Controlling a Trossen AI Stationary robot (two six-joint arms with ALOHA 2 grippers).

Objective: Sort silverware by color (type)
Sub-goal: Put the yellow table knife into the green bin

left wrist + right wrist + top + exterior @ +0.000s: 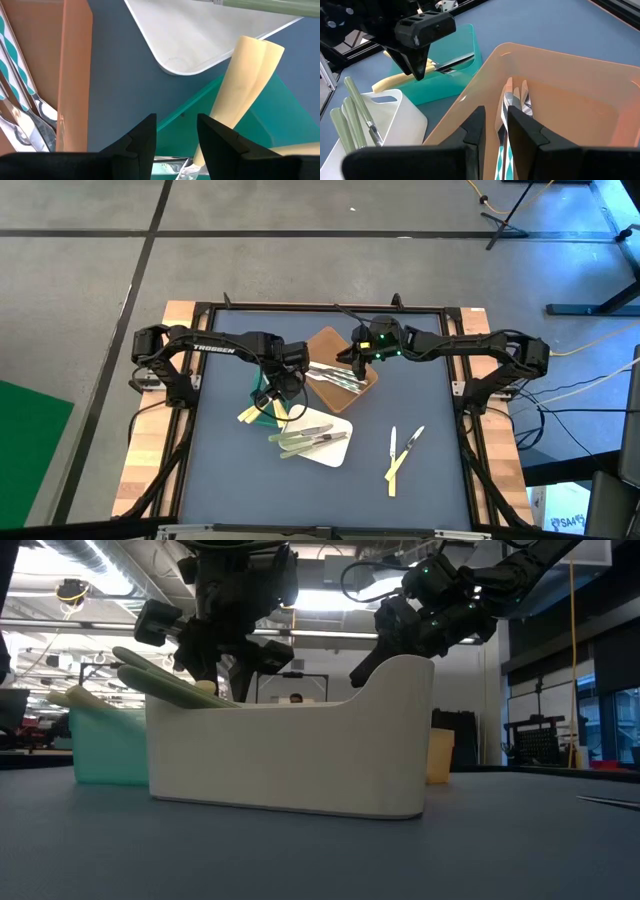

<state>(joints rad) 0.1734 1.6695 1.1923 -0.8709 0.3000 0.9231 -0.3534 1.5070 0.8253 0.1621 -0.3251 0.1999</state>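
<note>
My left gripper [283, 385] [177, 132] hangs open above the green tray [280, 115], where yellow-handled silverware [245, 85] lies with its handles sticking out over the tray's rim. My right gripper [355, 365] [496, 117] hovers over the brown tray [580, 90], fingers a narrow gap apart. Silvery-blue pieces [514, 99] lie in that tray and show through the gap. Green-handled pieces [305, 442] rest on the white tray [332, 452]. Two yellow-handled pieces [393, 465] [412, 438] lie loose on the table mat.
The three trays crowd together at the table's middle, under both arms. The white tray [290, 760] stands nearest the front edge. Bare mat lies at the near left and far right. A black frame [200, 308] rims the table.
</note>
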